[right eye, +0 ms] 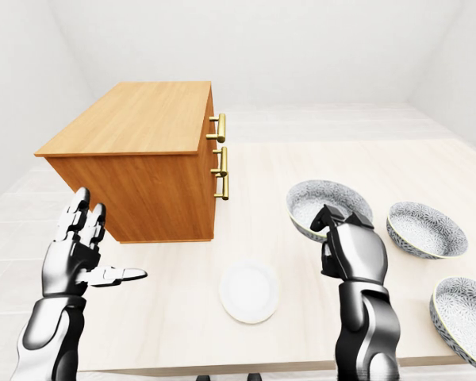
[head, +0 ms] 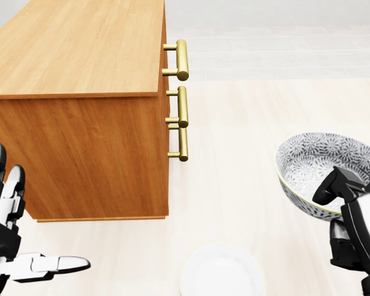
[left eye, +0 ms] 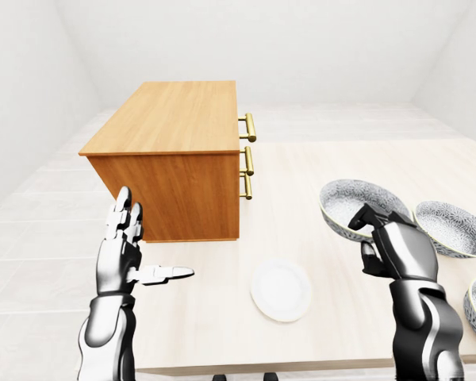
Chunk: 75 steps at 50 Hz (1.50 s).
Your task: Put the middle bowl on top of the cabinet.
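pale wood table (left eye: 341, 167) under cabinet (left eye: 170, 119), white walls.

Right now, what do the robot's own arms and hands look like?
Both arms are glossy silver-grey metal with rounded, segmented shells and dark joints. The left hand is mostly silver-white with black knuckle segments and black fingers. The right hand has a silver shell and black fingers. No cables, sleeves or markings show.
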Tool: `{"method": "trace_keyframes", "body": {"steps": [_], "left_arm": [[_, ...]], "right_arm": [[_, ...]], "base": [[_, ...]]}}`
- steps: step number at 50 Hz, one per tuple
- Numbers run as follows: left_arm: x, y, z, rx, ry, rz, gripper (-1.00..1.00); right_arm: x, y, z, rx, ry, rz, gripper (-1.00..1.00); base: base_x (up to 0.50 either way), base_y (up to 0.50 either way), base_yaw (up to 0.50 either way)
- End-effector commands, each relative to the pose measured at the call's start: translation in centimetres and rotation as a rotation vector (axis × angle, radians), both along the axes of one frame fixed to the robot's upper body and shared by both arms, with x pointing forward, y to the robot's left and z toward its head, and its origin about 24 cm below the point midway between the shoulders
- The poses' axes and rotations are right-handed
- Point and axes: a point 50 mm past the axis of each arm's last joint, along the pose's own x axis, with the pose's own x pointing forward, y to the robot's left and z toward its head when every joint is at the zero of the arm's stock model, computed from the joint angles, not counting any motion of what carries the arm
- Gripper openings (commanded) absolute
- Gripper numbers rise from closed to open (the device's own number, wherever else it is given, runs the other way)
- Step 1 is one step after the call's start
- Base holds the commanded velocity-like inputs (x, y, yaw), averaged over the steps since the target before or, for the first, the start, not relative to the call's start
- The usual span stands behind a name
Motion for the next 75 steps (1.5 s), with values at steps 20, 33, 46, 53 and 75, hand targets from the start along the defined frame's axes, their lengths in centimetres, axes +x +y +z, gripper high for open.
{"method": "trace_keyframes", "body": {"steps": [20,33,46,53,75], "left_arm": [[0.5,0.3,-0.7,-0.009,0.03,-0.001,1.0],[0.1,0.3,-0.6,-0.01,0.026,-0.002,1.0],[-0.2,0.6,-0.5,-0.011,0.019,0.002,1.0],[0.1,0.4,-0.7,-0.006,0.027,-0.006,1.0],[-0.7,0.2,-0.5,0.005,0.023,0.0,1.0]], "right_arm": [[9.2,4.9,11.7,-0.105,-0.209,0.312,-1.0],[10.8,7.4,17.6,-0.133,-0.293,0.428,-1.0],[12.2,9.5,22.2,-0.137,-0.345,0.493,-1.0],[13.6,10.8,23.9,-0.073,-0.398,0.528,-1.0],[17.4,15.5,25.6,0.315,-0.405,0.686,-1.0]], "base": [[0.0,0.0,0.0],[0.0,0.0,0.0],[0.0,0.0,0.0],[0.0,0.0,0.0],[0.0,0.0,0.0]]}}
